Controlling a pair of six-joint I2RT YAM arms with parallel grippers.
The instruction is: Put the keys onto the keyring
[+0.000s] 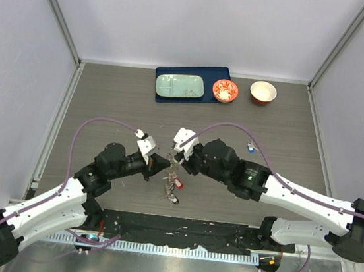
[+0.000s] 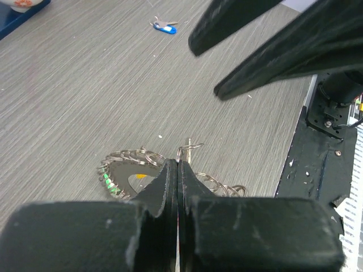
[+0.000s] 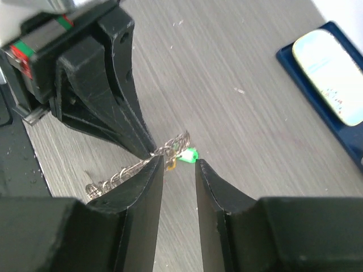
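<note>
My left gripper is shut on the rim of the keyring, a dark-grey toothed ring held on edge well above the table. In the left wrist view the keyring carries several small wire loops and a green-headed key. My right gripper faces it from the right, open. In the right wrist view its fingertips straddle a gap with nothing in it, just short of the keyring and the green key. A loose blue-headed key lies on the table to the right.
A blue tray holding a pale green dish sits at the back of the table. Beside it stand a red-and-white bowl and a second bowl. White walls close in on both sides.
</note>
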